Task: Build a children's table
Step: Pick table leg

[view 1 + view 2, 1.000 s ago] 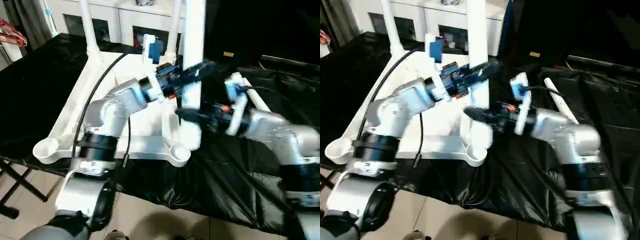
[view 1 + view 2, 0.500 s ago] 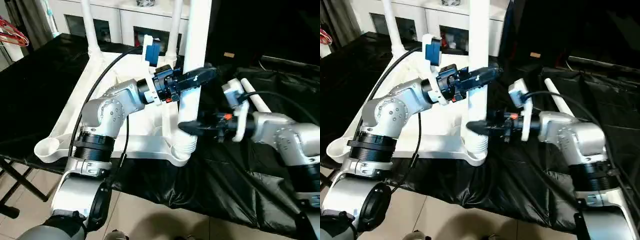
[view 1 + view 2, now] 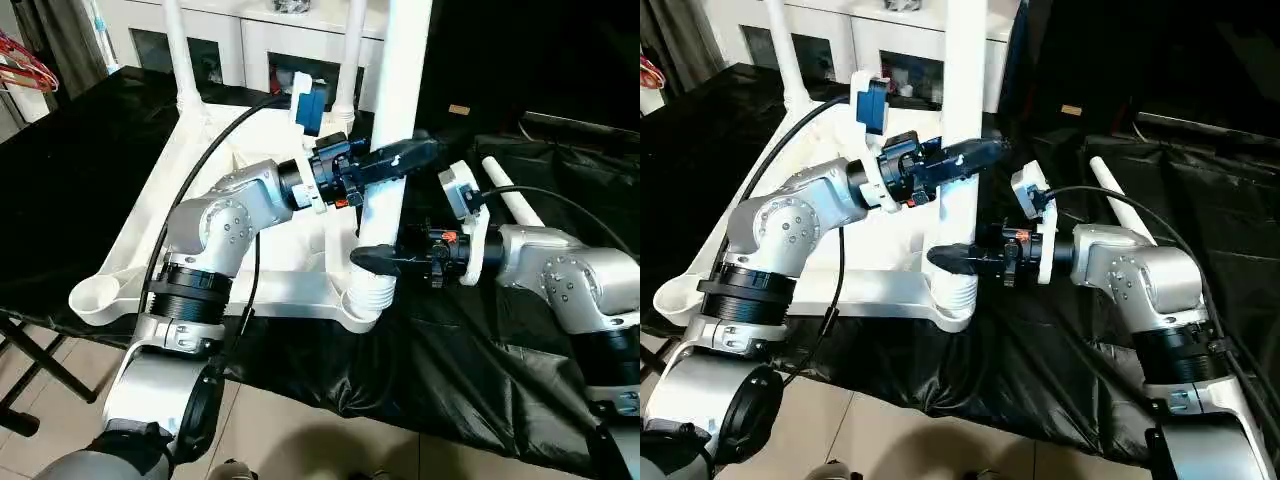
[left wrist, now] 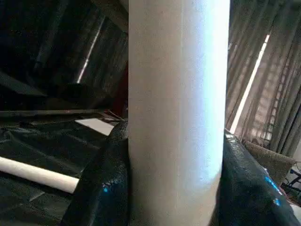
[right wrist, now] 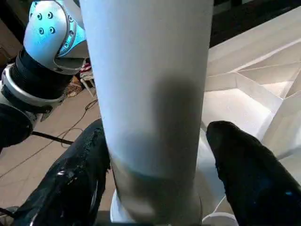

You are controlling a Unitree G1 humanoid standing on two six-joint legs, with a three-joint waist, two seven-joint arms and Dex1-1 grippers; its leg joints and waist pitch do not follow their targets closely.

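Standing upright in the upturned tabletop's [image 3: 262, 286] corner socket, a white leg [image 3: 392, 150] is clamped by left gripper [image 3: 395, 160]; right gripper [image 3: 375, 262] brackets its base, fingers apart.

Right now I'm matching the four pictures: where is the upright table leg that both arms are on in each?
Left eye: the leg rises centre-right.
Right eye: centre.
Left wrist: it fills the middle, clamped.
Right wrist: middle, fingers spaced either side.
Shared landmark: the ribbed end at the near corner socket.
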